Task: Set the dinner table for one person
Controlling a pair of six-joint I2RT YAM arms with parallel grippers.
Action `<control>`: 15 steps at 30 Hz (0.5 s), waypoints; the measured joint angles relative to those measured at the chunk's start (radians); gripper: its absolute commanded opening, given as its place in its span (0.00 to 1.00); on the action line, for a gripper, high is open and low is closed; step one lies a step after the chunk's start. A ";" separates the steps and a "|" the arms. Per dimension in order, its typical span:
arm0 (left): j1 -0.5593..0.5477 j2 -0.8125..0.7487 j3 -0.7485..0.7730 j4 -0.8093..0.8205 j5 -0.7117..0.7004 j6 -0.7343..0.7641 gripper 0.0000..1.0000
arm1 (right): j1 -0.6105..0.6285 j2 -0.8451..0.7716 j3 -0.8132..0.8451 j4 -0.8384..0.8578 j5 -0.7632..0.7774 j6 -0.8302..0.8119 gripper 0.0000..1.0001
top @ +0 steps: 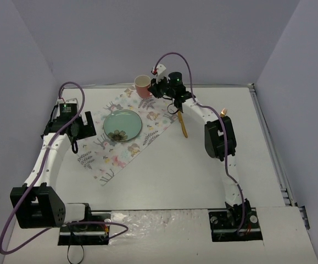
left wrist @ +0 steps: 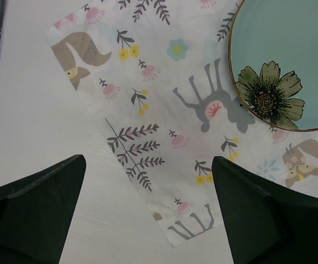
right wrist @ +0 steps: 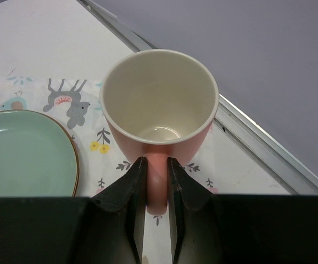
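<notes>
The white dinner table (top: 175, 176) carries a patterned placemat (top: 106, 151) with a teal flower plate (top: 122, 125) on it. My right gripper (top: 157, 88) is shut on the handle of a pink mug (top: 142, 86) and holds it upright over the placemat's far corner. In the right wrist view the mug (right wrist: 159, 104) is empty, and my gripper (right wrist: 156, 163) pinches its handle, with the plate (right wrist: 21, 148) at the left. My left gripper (top: 77, 125) is open and empty over the placemat's left edge (left wrist: 148, 99), with the plate (left wrist: 290, 55) to its right.
A wooden utensil (top: 183, 126) lies on the table just right of the placemat. A second small wooden piece (top: 223, 113) shows behind the right arm. A metal rail (right wrist: 257, 137) runs along the table's far edge below the grey wall.
</notes>
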 measured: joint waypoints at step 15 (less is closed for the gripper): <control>-0.003 0.004 -0.008 0.019 0.021 0.000 0.97 | 0.018 0.096 0.028 0.076 -0.016 0.019 0.00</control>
